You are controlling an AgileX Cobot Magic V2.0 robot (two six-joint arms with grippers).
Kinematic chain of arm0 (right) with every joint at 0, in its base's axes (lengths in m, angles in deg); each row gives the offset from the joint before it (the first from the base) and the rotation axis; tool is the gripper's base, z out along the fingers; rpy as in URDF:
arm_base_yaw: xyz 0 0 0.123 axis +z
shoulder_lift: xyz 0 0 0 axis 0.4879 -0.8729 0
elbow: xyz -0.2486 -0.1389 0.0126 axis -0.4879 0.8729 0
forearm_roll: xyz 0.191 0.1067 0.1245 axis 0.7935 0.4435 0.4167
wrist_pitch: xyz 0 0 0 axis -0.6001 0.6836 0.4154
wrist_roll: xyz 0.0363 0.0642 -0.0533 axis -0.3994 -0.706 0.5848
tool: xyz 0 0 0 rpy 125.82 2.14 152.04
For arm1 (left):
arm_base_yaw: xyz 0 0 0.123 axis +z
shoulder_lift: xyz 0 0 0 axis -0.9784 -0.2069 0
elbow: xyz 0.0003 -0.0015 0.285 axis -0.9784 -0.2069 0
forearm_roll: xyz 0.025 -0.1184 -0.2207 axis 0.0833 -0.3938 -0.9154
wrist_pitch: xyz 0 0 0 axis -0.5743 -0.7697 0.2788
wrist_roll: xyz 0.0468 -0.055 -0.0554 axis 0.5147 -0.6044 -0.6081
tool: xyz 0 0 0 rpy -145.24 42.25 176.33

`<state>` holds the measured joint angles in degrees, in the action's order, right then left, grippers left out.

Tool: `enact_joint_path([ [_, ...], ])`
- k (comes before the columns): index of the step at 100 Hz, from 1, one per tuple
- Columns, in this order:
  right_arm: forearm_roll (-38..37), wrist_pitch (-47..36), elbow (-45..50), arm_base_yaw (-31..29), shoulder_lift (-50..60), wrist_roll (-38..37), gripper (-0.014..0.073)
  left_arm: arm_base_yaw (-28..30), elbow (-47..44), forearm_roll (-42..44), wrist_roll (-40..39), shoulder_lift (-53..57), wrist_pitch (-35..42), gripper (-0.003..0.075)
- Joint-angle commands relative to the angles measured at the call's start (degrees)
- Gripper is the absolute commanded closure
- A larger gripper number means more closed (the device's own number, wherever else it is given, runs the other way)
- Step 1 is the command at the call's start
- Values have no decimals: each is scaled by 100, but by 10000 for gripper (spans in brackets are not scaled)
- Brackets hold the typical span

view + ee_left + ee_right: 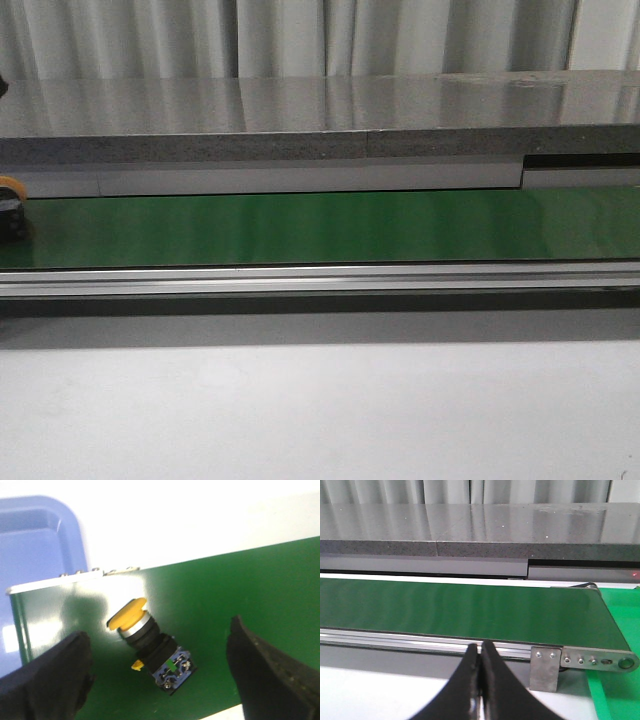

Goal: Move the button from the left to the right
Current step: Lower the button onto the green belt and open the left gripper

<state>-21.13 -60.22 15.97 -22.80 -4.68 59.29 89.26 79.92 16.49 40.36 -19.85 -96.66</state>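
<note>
the button [150, 647] lies tipped on its side on the green belt [320, 228], at the belt's far left end (its yellow cap and part of its black body show at the front view's edge). the left gripper [160, 672] hangs over it with fingers wide apart, touching nothing. the right gripper [480, 680] waits near the belt's right end, fingers pressed together and empty. the trip rightward looks barely begun; nearly all remains.
</note>
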Motion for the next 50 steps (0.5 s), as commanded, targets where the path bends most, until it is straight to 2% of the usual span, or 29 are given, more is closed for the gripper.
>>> enact_joint_path([
  [1,-47,-481,-105,-16,69,28,661,-77,136,-459,166,562,237,183],
  [22,-47,-481,-105,-16,69,28,661,-539,-301,-265,178,1420,1001,183],
  [50,-47,-481,-105,-16,69,28,661,-1037,-2063,-101,178,3046,2891,183],
])
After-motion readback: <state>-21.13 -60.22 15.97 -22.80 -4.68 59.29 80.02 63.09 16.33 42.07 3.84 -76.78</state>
